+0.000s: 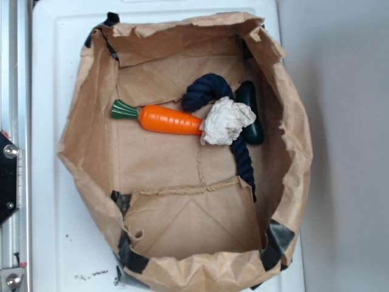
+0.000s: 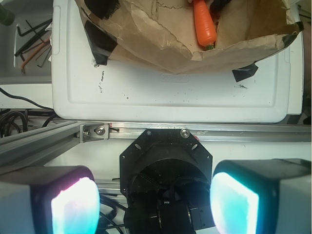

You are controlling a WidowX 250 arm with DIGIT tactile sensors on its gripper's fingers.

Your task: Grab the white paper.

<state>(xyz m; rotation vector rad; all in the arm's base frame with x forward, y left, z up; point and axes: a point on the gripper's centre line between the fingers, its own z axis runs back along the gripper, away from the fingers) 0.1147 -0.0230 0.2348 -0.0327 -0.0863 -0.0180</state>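
**Approach not yet begun: gripper well back from the bag**

From my wrist view the gripper (image 2: pixel 155 200) stands wide, its two glowing pads (image 2: pixel 74 207) far apart at the bottom corners with nothing between them. It holds nothing. Directly beyond it I see the arm's black base (image 2: pixel 165 170) and a metal rail (image 2: pixel 146 132) running across, then the white lid (image 2: pixel 170 92) that the brown paper bag (image 2: pixel 141 39) sits on. So I judge the gripper is hanging back over the robot's own mount, well apart from the bag; the overhead view shows no part of it at all.

The white paper (image 1: pixel 226 120) lies inside the bag (image 1: pixel 79 140), on its floor toward the right side. In the overhead view it touches the tip of the carrot (image 1: pixel 167 119), rests against or on the dark blue rope (image 1: pixel 209 91), and sits just beside a dark green piece (image 1: pixel 250 112) on its right. From the wrist I only catch the carrot (image 2: pixel 204 24) near the top edge; the paper wad is out of frame there.

The step in hand, as I read it, is the reach. Next I need to carry the gripper forward over the bag's near wall, centre it above the wad, and come down with the pads straddling it. The crowding matters: I would aim to close on the paper alone, without pinching rope or carrot, and keep clear of the bag's crumpled rim on the way in.
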